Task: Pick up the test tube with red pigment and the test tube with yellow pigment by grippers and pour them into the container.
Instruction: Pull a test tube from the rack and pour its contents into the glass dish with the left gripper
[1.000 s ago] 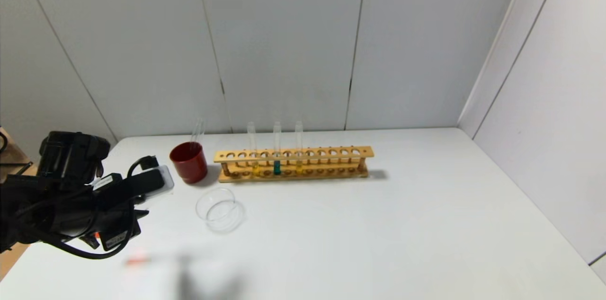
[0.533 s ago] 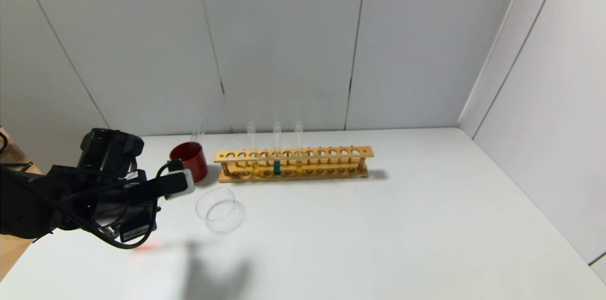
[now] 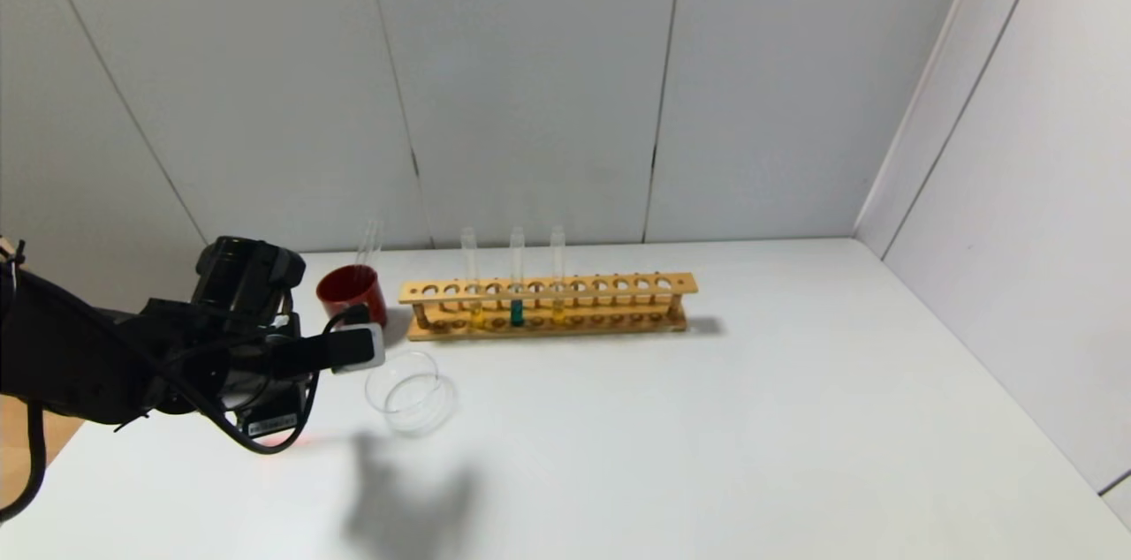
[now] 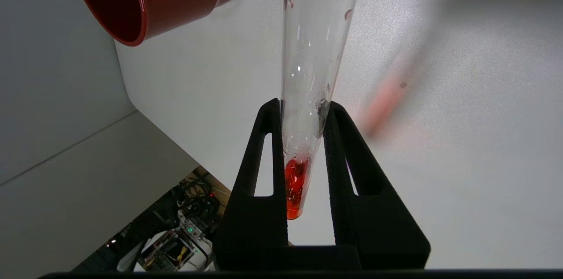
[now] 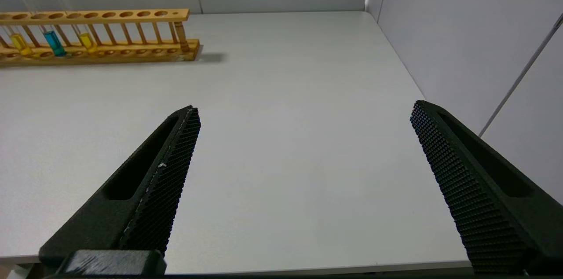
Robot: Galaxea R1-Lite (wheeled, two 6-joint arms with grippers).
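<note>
My left gripper (image 3: 281, 383) hovers above the table's left side, just left of the container, a clear glass dish (image 3: 411, 390). In the left wrist view it (image 4: 302, 109) is shut on the test tube with red pigment (image 4: 310, 41). The red liquid (image 4: 294, 186) sits at the tube's bottom between the fingers, and its open mouth points toward the dish. The test tube with yellow pigment (image 3: 473, 282) stands in the wooden rack (image 3: 548, 306); it also shows in the right wrist view (image 5: 20, 43). My right gripper (image 5: 303, 111) is open and empty over the table's near right side, outside the head view.
A dark red cup (image 3: 353, 302) with a clear tube in it (image 3: 368, 246) stands behind the dish, left of the rack. The rack also holds a teal tube (image 3: 517, 282) and a more amber yellow tube (image 3: 557, 277). Grey walls close the back and right.
My left arm has moved right and away from me with the red tube, from the table's left edge to beside the dish and the red cup.
</note>
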